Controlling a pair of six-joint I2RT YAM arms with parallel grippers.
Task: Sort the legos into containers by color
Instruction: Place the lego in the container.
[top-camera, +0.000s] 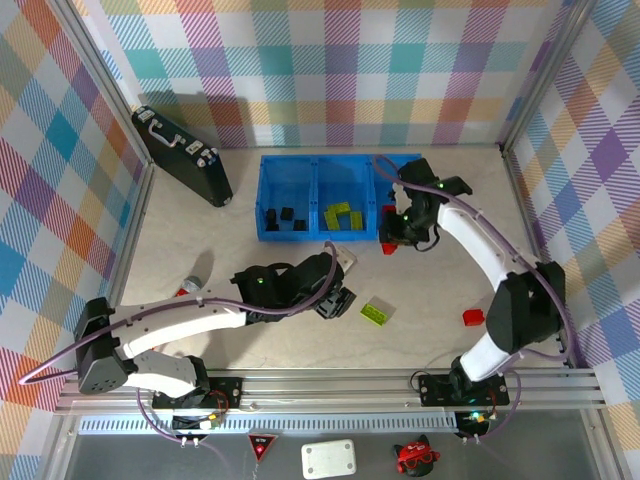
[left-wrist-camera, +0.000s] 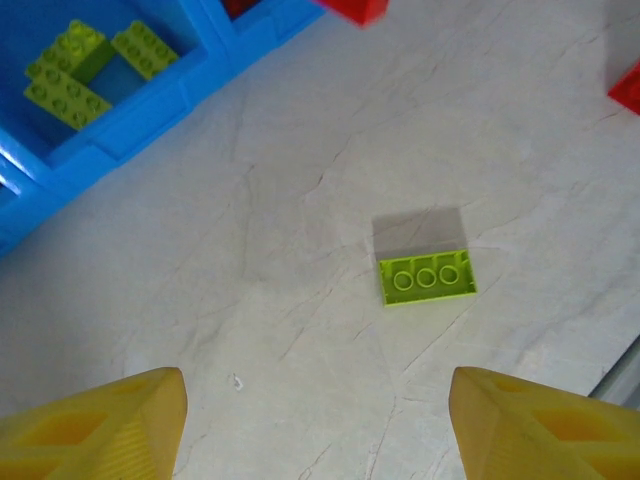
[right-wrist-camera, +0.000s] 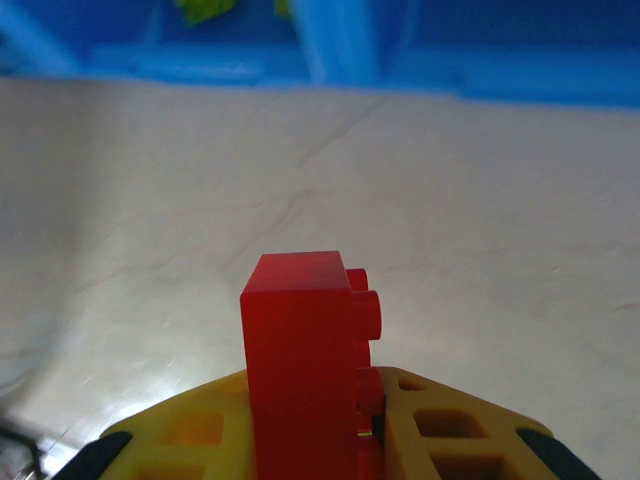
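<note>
My right gripper (right-wrist-camera: 330, 425) is shut on a red lego (right-wrist-camera: 305, 350), held on end with its studs facing right, just in front of the blue bin (right-wrist-camera: 420, 60). From above, this gripper (top-camera: 394, 238) hangs by the bin's (top-camera: 298, 236) right compartment. The left compartment holds black legos (top-camera: 280, 215) and the middle one lime green legos (top-camera: 343, 215). My left gripper (left-wrist-camera: 320, 430) is open over bare table, with a lime green lego (left-wrist-camera: 427, 279) lying studs-down a little ahead of its fingertips (left-wrist-camera: 120, 420). That brick (top-camera: 376, 313) sits right of the left gripper (top-camera: 340, 298).
Another red lego (top-camera: 473, 317) lies near the right arm's base, and a small red and silver can-like object sits beside the left arm. A black briefcase (top-camera: 182, 155) leans at the back left. Plaid walls close in the table on three sides.
</note>
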